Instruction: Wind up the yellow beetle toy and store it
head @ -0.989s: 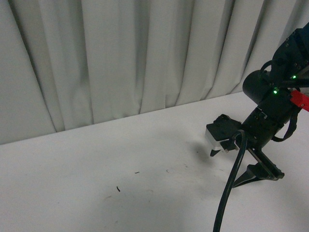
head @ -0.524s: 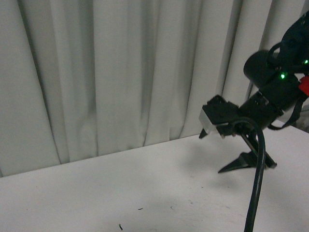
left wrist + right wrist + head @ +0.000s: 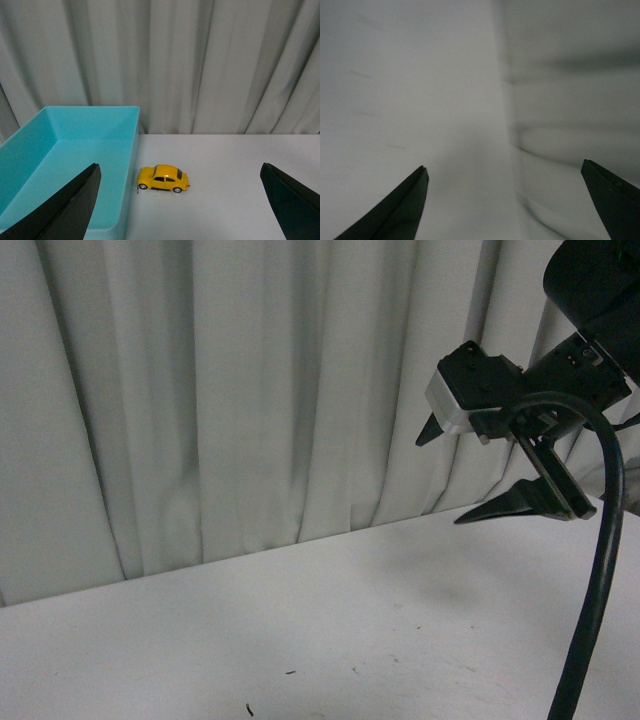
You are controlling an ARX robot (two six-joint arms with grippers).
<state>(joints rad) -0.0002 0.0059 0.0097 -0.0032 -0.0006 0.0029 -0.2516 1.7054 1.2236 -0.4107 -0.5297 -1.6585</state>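
The yellow beetle toy stands on its wheels on the white table, side-on in the left wrist view, with one end close against the outer wall of a turquoise bin. My left gripper is open and held back from the toy, its dark fingers spread wide to either side. In the front view my right gripper is open, empty and raised well above the table in front of the curtain. The right wrist view shows its gripper over blurred table and curtain. The toy does not show in the front view.
The turquoise bin is open-topped and appears empty in the part that shows. A pale pleated curtain hangs along the table's far edge. A thick black cable hangs from the right arm. Small dark specks lie on the table.
My right arm has lifted from close to the table to high in front of the curtain, its gripper staying open. The front view now shows more curtain and less table.
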